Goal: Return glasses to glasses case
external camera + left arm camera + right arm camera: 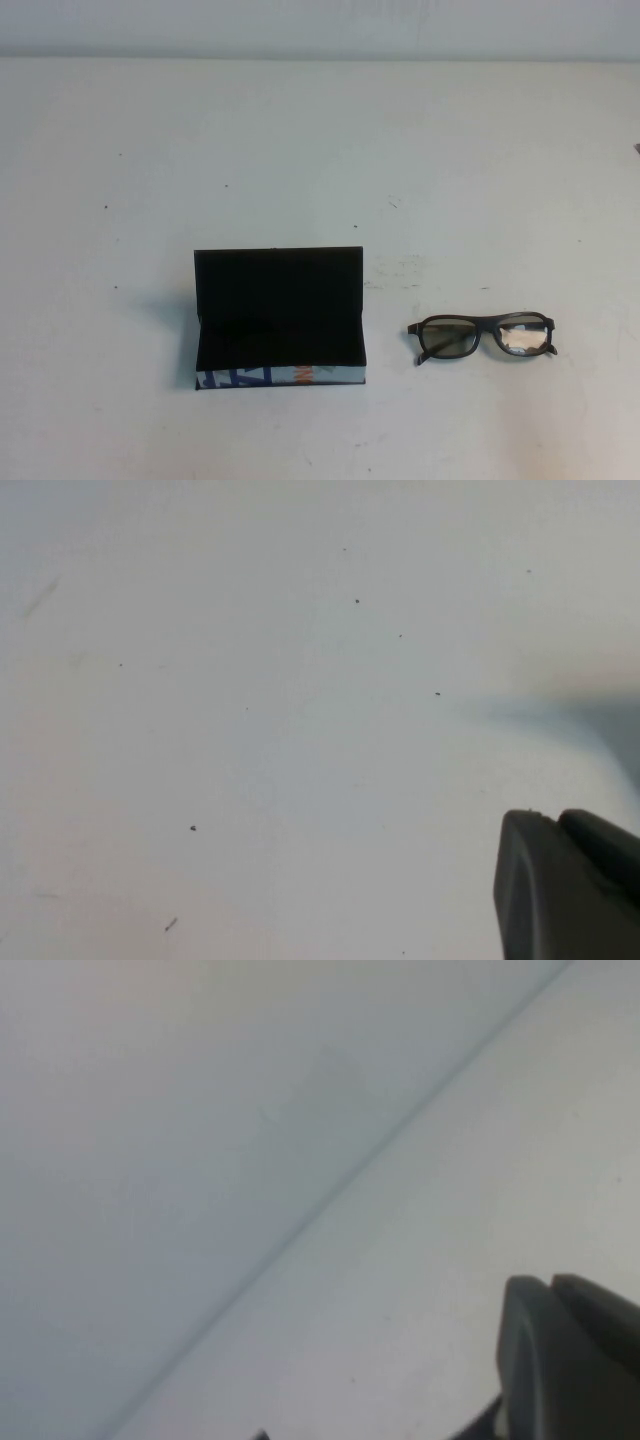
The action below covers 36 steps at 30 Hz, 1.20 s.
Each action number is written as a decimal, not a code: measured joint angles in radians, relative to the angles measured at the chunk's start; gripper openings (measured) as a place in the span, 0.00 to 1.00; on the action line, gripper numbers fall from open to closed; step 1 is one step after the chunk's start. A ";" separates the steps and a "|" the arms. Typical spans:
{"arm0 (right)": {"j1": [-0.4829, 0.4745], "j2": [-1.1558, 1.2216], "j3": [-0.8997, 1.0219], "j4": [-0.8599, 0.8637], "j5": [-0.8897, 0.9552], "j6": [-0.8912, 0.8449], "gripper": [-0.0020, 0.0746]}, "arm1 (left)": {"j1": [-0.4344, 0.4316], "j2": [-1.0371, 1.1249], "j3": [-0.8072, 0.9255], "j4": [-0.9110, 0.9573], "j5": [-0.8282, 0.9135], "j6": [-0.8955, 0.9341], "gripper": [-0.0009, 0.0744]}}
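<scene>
The glasses case [278, 285] stands open on the white table, left of centre, its lid up and its black inside empty. Its front side [240, 377] is printed blue, white and orange. The dark-framed glasses [482, 321] lie on the table to the right of the case, apart from it, arms folded. Neither gripper shows in the high view. My left gripper [555, 818] hangs over bare table with its fingers together and nothing between them. My right gripper [548, 1282] is also shut and empty, off the near right side of the high view.
The white table [320, 150] carries only small dark specks. Its far edge meets a pale wall [320, 25], and that edge also shows in the right wrist view [330, 1195].
</scene>
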 joint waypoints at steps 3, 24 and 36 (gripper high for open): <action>0.000 0.000 0.000 0.083 -0.047 0.000 0.01 | 0.000 0.000 0.000 0.000 0.000 0.000 0.01; 0.000 0.735 -0.624 -0.266 0.752 -0.191 0.01 | 0.000 0.000 0.000 0.000 0.000 0.000 0.01; 0.197 1.050 -0.854 -0.443 0.837 -0.322 0.01 | 0.000 0.000 0.000 0.000 0.000 0.000 0.01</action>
